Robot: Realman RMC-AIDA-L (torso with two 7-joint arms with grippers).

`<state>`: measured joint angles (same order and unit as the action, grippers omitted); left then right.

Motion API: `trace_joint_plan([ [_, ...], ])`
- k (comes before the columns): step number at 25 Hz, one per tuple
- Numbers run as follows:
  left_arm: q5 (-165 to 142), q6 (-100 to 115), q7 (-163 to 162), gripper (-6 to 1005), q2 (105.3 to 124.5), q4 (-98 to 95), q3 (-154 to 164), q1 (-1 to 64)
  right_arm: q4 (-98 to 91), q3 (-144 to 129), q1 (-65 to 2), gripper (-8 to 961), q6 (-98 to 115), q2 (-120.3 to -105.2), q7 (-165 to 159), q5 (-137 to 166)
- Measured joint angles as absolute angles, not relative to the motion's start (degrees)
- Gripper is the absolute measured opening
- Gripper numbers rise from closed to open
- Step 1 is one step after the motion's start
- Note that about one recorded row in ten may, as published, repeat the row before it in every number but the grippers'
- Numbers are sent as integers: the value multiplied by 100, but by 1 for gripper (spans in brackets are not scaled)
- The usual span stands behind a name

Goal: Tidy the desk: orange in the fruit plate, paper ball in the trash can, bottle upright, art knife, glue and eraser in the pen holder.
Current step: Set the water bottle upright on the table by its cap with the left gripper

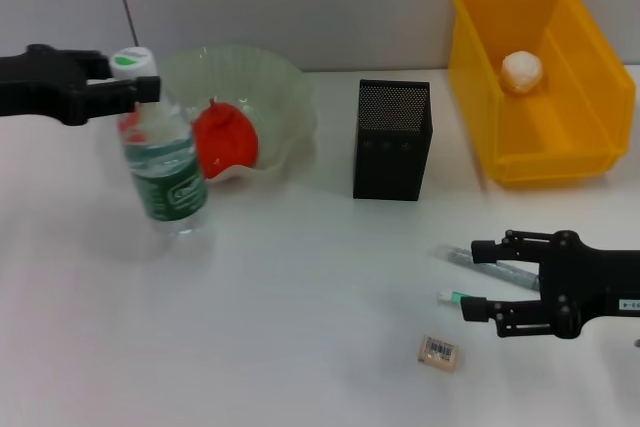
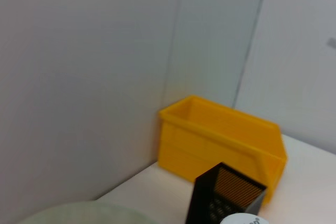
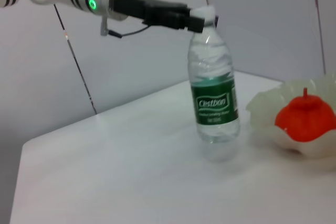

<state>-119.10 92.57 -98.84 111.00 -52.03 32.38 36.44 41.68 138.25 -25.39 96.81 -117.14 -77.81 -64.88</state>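
Note:
The clear bottle [image 1: 166, 175] with a green label is held almost upright just over the table, left of the fruit plate [image 1: 283, 87]. My left gripper [image 1: 138, 83] is shut on its white-and-green cap; the right wrist view shows the gripper [image 3: 197, 19] and the bottle [image 3: 214, 98] too. The orange [image 1: 225, 140] lies in the fruit plate. The paper ball [image 1: 522, 70] lies in the yellow trash can [image 1: 590, 77]. My right gripper [image 1: 483, 280] is open, low at the front right, over two slim pen-like items [image 1: 490, 265]. The eraser [image 1: 438, 351] lies just in front of them.
The black mesh pen holder [image 1: 392, 140] stands mid-table between the plate and the trash can. The left wrist view shows the trash can [image 2: 220, 145], the pen holder [image 2: 226, 195] and the bottle cap [image 2: 242, 220]. A grey wall runs behind the table.

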Motion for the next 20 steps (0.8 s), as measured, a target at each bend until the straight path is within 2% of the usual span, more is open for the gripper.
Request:
trace_joint_plan([
  [9, -11845, 8940, -9718, 507, 11028, -5199, 3172, 3365, 4100, 13906, -2549, 798, 9700, -11755, -7656, -6489],
  [20, -11845, 8479, -9337, 516, 11205, -5172, 3178, 3252, 4048, 13904, -2562, 798, 9704, -11804, -7576, -6489],
])
